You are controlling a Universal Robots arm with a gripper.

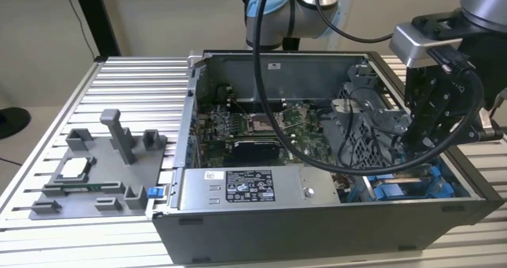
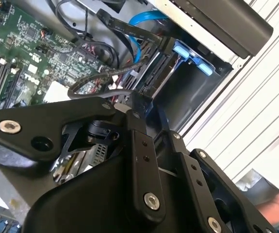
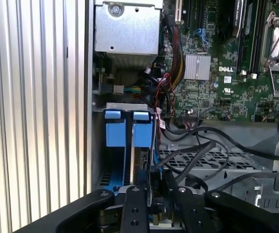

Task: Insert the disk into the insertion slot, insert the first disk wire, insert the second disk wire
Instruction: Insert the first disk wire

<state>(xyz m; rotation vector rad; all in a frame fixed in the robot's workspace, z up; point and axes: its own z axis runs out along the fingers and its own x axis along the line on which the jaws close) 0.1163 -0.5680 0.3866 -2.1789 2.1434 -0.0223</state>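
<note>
Ribbed aluminium table [image 1: 119, 90] carries an open grey sheet-metal computer case [image 1: 317, 232], and the black 2-fingered gripper [image 3: 156, 191] hangs low in the case's front corner on the exterior view's right. The flat silver-grey disk in its bright blue plastic carrier [image 3: 116, 132] looks already seated on edge in the grey sheet-metal insertion slot [image 3: 124, 105], just beside the case wall, with its 2 blue tabs uppermost.

In the first wrist view the fingers [image 3: 134, 208] stand close together with a small black wire plug [image 3: 156, 180] between them. I judge them clamped on it, right at the disk's end.

3 things could spoil this:
- **Misaligned plug:** the mating faces sit hidden behind the fingers. A plug tilted or off line would jam, bend contacts or shove the carrier when pressed.
- **Loose wiring:** thin black cables [image 3: 202, 145] cross the perforated grey metal cage [image 3: 226, 165] near the fingers. They could snag a finger or tug the plug sideways.
- **The looping cable:** a thick black cable [image 1: 317, 155] hangs from the arm and dips into the case over the green motherboard [image 1: 262, 125]. Any drag there might catch on a component.
</note>
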